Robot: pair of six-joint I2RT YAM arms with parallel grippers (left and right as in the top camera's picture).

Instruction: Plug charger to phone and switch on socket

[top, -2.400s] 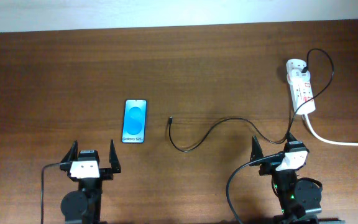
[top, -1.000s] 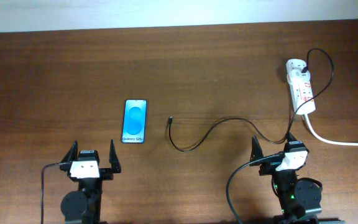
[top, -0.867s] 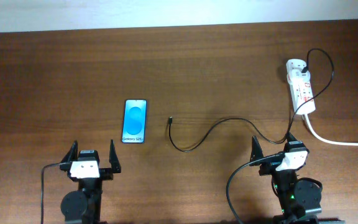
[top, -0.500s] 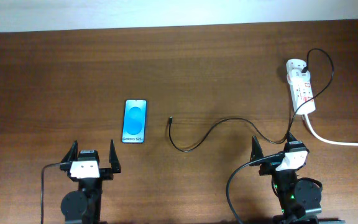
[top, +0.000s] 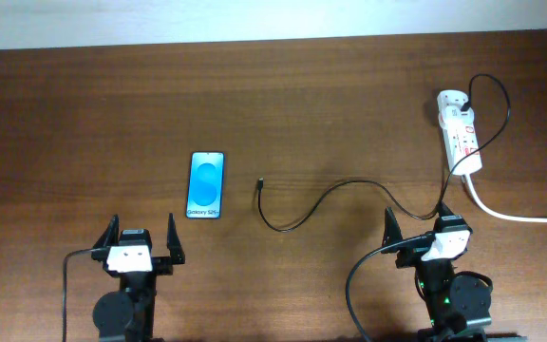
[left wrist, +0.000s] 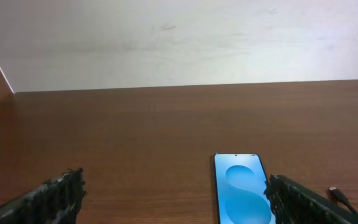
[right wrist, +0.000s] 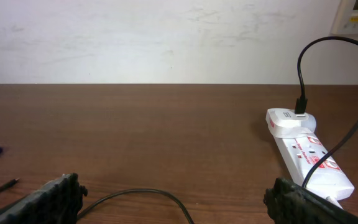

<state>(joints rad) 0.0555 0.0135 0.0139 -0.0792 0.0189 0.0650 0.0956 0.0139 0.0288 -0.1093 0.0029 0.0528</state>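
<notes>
The phone [top: 207, 184] lies flat left of centre, blue screen up; it also shows in the left wrist view [left wrist: 243, 196]. The charger cable [top: 316, 205] curves across the table, its small plug end [top: 259, 182] just right of the phone and its other end plugged into the socket [top: 460, 131] at the far right. The socket also shows in the right wrist view [right wrist: 306, 152]. My left gripper [top: 141, 239] is open and empty, near the front edge below the phone. My right gripper [top: 416, 226] is open and empty, over the cable's right part, below the socket.
The socket's thick white cord [top: 520, 216] runs off the right edge of the table. A pale wall [right wrist: 166, 37] stands behind the table's far edge. The dark wooden table [top: 84, 114] spreads to the left and back.
</notes>
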